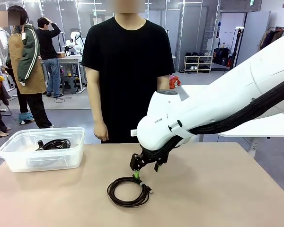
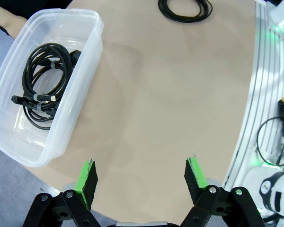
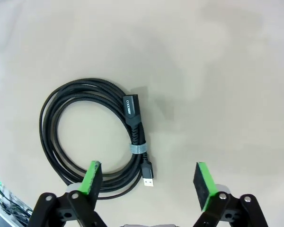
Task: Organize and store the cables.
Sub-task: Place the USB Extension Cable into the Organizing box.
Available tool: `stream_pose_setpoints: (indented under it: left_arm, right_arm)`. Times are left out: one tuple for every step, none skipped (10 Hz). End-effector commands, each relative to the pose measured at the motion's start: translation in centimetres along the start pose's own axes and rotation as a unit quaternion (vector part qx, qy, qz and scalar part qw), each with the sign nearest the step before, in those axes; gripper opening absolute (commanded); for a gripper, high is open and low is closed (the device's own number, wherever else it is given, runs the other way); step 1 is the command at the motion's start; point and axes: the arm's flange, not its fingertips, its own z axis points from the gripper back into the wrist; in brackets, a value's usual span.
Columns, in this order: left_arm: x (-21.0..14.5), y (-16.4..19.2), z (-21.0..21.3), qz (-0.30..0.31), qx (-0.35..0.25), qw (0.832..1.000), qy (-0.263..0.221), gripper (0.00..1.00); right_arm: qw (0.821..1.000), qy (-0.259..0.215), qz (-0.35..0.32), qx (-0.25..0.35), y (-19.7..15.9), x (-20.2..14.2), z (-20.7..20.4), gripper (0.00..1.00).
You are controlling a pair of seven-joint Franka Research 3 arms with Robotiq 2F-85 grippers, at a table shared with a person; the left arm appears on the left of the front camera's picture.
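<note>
One cable coil (image 1: 129,191) on table; one clear bin (image 1: 19,158).

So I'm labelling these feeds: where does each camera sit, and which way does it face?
Front: between the arms, facing across the table at the standing person; right arm and right hand show.
Left wrist: on the left arm, looking down past the open left hand at the clear bin.
Right wrist: looking straight down, open right hand over the coiled USB cable.
All three show that cable.
</note>
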Motion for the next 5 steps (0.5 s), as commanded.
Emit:
stream_pose_setpoints:
  left_arm:
    - [0.0, 0.0, 0.0, 0.0, 0.0, 1.0, 0.0, 0.94]
    - [1.9, -0.7, -0.8, -0.016, -0.011, 1.0, 0.007, 0.94]
    - [4.3, -1.5, -1.7, -0.019, -0.02, 1.0, 0.011, 0.94]
    - [6.6, -2.4, -2.6, -0.019, -0.026, 0.999, 0.018, 0.94]
    - [9.0, -3.5, -3.5, -0.018, -0.038, 0.999, 0.022, 0.94]
  right_arm:
    - [1.0, -0.028, 0.011, 0.005, -1.8, -1.7, 1.5, 1.0]
    - [0.999, -0.047, 0.013, 0.009, -3.1, -2.3, 2.6, 1.0]
    - [0.997, -0.069, 0.018, 0.007, -5.1, -3.5, 3.9, 1.0]
    - [0.996, -0.083, 0.018, 0.015, -7.3, -5.1, 5.1, 1.0]
    - [0.994, -0.098, 0.021, 0.033, -9.6, -7.0, 6.3, 1.0]
